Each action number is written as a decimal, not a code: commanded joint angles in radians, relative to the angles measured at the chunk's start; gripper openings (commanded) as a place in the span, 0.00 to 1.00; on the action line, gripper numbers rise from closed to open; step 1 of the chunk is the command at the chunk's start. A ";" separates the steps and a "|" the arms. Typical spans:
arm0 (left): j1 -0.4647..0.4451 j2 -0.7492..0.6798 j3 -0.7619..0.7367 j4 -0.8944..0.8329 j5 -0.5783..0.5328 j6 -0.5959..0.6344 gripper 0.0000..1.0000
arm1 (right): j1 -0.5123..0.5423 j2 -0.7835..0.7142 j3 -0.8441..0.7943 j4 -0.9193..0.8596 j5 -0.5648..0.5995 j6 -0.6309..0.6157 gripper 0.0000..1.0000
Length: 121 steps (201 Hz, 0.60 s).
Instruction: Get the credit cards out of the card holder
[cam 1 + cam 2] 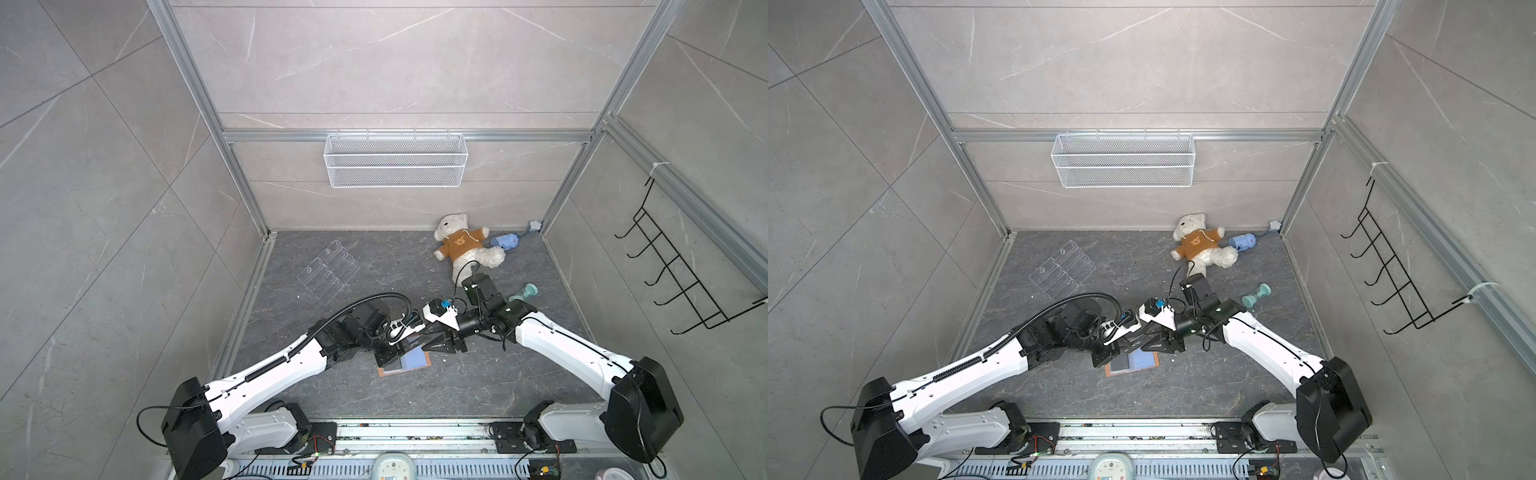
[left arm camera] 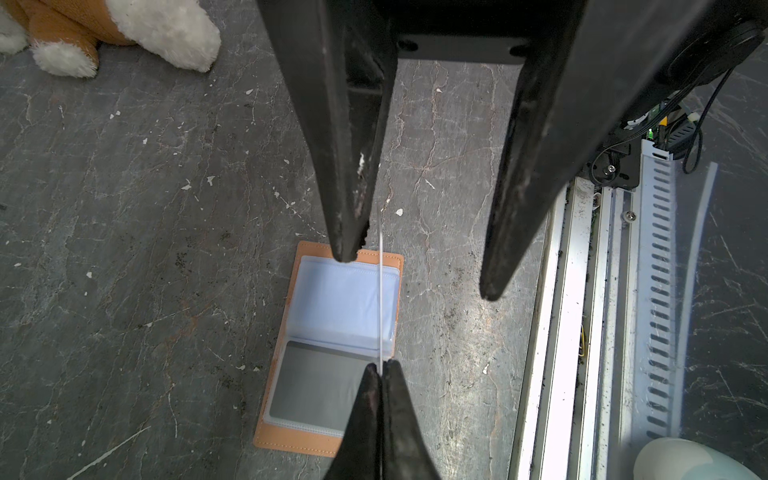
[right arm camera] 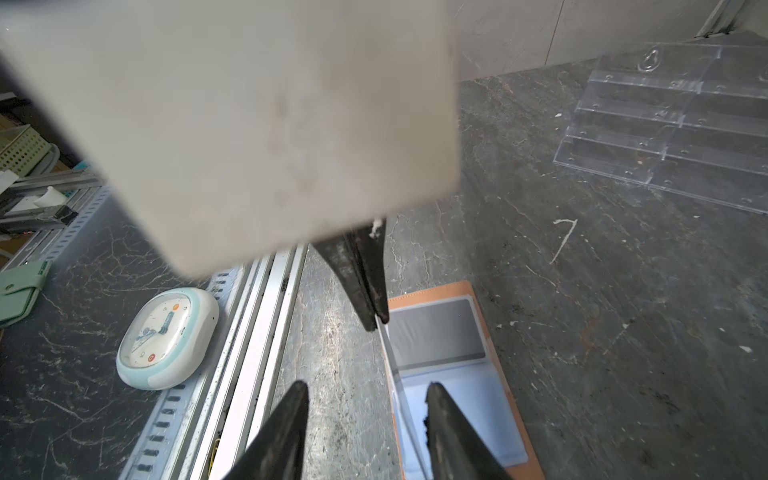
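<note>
The tan card holder [image 2: 390, 261] lies open on the dark floor, pale blue sleeves up, and shows in both top views [image 1: 415, 358] [image 1: 1142, 359]. A dark grey credit card [image 2: 316, 382] [image 3: 436, 332] sits in one sleeve. My left gripper [image 2: 381, 363] [image 3: 376, 324] is shut on a second credit card [image 2: 380, 291], held above the holder and seen edge-on as a thin pale line. In a top view this card [image 1: 414, 341] looks dark. My right gripper [image 3: 368, 386] [image 2: 417, 274] faces the left one with its jaws apart on either side of the card's free end. I see a gap between the card and each finger.
A clear acrylic tiered rack [image 1: 328, 270] [image 3: 665, 124] lies at the back left. A teddy bear [image 1: 461, 245], a blue toy [image 1: 505, 241] and a teal dumbbell [image 1: 525, 293] are at the back right. Metal rails [image 2: 582, 291] and a clock [image 3: 166, 336] border the front.
</note>
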 commanded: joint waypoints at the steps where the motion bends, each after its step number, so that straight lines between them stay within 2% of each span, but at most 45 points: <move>1: -0.003 -0.007 0.040 -0.016 0.005 0.023 0.00 | 0.015 0.013 -0.010 -0.008 0.012 -0.010 0.42; 23: -0.004 -0.007 0.042 -0.015 0.007 0.024 0.00 | 0.021 0.016 -0.013 0.007 0.017 -0.003 0.31; 45: -0.003 -0.003 0.048 -0.015 0.008 0.025 0.00 | 0.026 0.027 -0.006 -0.001 0.018 -0.005 0.13; 65: -0.003 -0.006 0.050 -0.014 0.013 0.031 0.00 | 0.028 0.023 -0.010 0.001 0.017 -0.009 0.00; 93: -0.003 -0.021 0.057 -0.009 -0.002 0.032 0.00 | 0.028 0.009 -0.010 0.002 0.020 0.003 0.00; 96: -0.003 -0.023 0.059 -0.008 -0.008 0.029 0.02 | 0.029 0.008 -0.010 0.002 0.021 0.003 0.00; 107: -0.003 -0.036 0.060 0.002 -0.039 0.012 0.20 | 0.028 0.000 -0.012 0.005 0.025 0.008 0.00; 121: -0.002 -0.059 0.055 0.019 -0.088 -0.017 0.35 | 0.028 -0.013 -0.015 0.012 0.032 0.017 0.00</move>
